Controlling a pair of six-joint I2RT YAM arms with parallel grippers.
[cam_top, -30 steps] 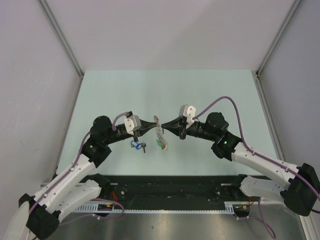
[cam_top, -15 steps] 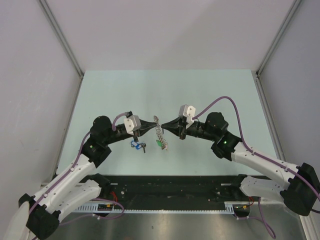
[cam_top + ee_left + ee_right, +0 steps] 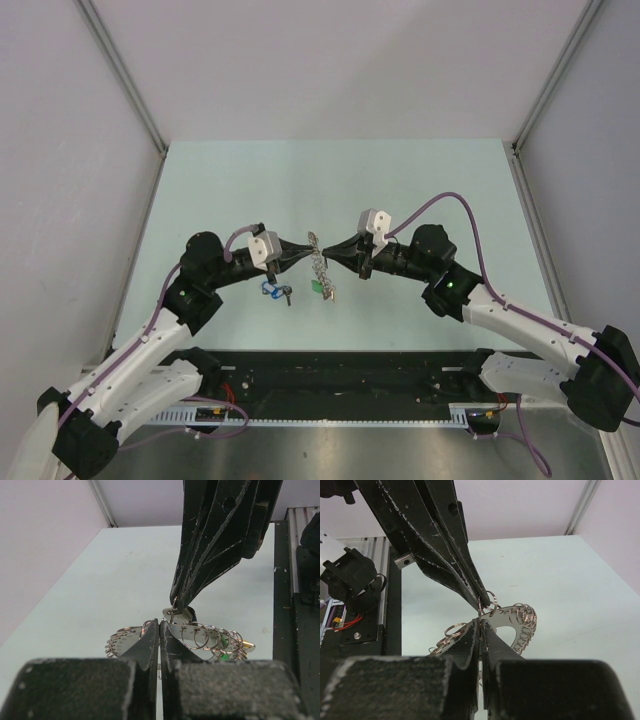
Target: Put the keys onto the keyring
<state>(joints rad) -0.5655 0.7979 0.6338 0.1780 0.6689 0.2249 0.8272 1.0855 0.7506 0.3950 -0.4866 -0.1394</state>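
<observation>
The keyring point(image 3: 319, 266), a flat grey ring fringed with small silvery loops and bearing a green tag point(image 3: 316, 287), hangs above the table between both fingertips. My left gripper point(image 3: 306, 246) is shut on its edge point(image 3: 200, 635) from the left. My right gripper point(image 3: 327, 248) is shut on it from the right, and a thin loop shows between its jaws point(image 3: 479, 622). The keyring point(image 3: 516, 620) curves away behind those jaws. The keys point(image 3: 272, 290), one blue-tagged and one black, lie loose on the table just below my left gripper, apart from the ring.
The pale green table point(image 3: 400, 190) is walled by grey panels on three sides. A black rail with wiring point(image 3: 340, 385) runs along the near edge between the arm bases.
</observation>
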